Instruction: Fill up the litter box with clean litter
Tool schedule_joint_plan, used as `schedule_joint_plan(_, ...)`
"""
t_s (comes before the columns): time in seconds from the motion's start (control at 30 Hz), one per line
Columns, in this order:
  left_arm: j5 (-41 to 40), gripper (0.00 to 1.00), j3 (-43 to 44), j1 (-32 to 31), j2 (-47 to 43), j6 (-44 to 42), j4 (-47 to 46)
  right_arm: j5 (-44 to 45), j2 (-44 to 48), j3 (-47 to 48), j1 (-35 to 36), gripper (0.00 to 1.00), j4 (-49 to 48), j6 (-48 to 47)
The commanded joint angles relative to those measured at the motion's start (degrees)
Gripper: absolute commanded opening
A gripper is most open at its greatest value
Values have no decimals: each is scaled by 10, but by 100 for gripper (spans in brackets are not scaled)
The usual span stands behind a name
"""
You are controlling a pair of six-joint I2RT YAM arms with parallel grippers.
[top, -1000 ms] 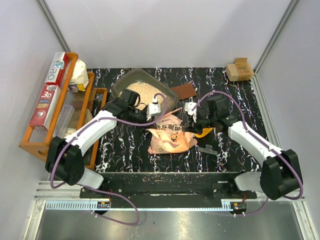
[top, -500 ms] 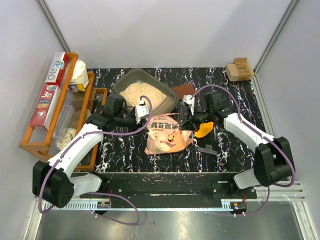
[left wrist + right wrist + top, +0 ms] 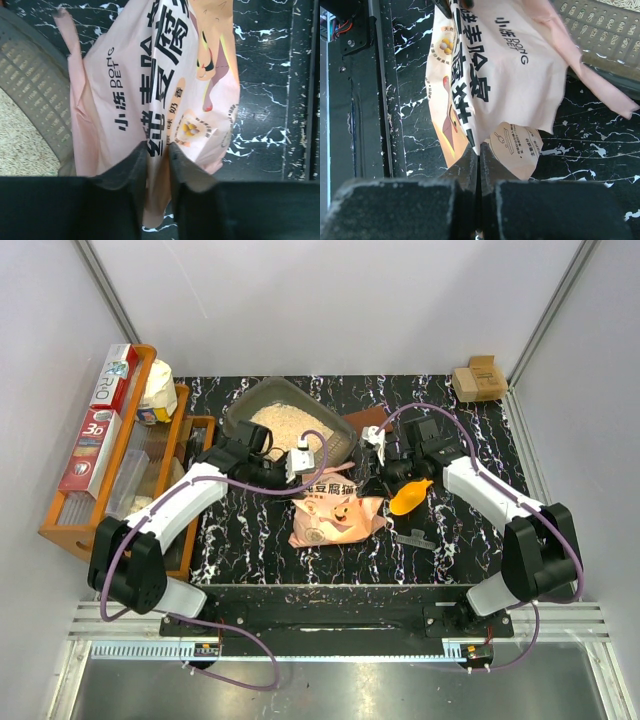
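left claw [image 3: 158, 148] pinches the pink bag [image 3: 336, 516] at its far-left edge, right claw [image 3: 479, 151] clamped on its far-right edge, bag against the litter box [image 3: 238, 412] near side, clean litter [image 3: 285, 426] inside it

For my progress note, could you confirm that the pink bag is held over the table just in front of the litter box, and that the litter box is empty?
Not quite: the litter box is not empty; the top external view shows beige clean litter in it. The pink bag is held over the table just in front of it.
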State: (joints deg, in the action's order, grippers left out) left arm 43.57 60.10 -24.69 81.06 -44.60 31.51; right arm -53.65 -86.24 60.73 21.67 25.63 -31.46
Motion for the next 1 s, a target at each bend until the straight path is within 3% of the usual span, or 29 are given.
schedule_joint_plan(0.0, 8, 18, 36, 8, 5, -51, 88, -17, 19, 17, -1, 0, -2, -10)
schedule_joint_plan(0.03, 6, 8, 35, 12, 0, -45, 96, -16, 19, 16, 0, 0, -3, -10)
schedule_joint_plan(0.1, -6, 0, 20, 17, -27, -26, 100, -17, 18, 16, -1, 0, -4, -6)
schedule_joint_plan(0.2, -10, 0, -17, 18, -76, 38, 78, -36, 8, 17, -2, 0, -20, 24)
schedule_joint_plan(0.33, -14, 0, -70, 18, -127, 86, 49, -64, -6, 15, -3, 0, -91, 137)
schedule_joint_plan(0.5, -15, 0, -75, 12, -138, 76, 58, -99, -34, 33, 7, 0, -107, 150)
schedule_joint_plan(0.57, -13, 9, -68, 3, -138, 78, 20, -100, -43, 40, 10, 0, -93, 133)
schedule_joint_plan(0.6, -16, 25, -66, -7, -136, 85, 2, -100, -46, 43, 9, 0, -92, 133)
schedule_joint_plan(0.7, -27, 38, -46, -32, -107, 88, -65, -102, -53, 43, 11, 0, -83, 123)
schedule_joint_plan(0.97, -25, 44, 36, -98, 16, 60, -127, -99, -49, 38, 11, 0, -74, 118)
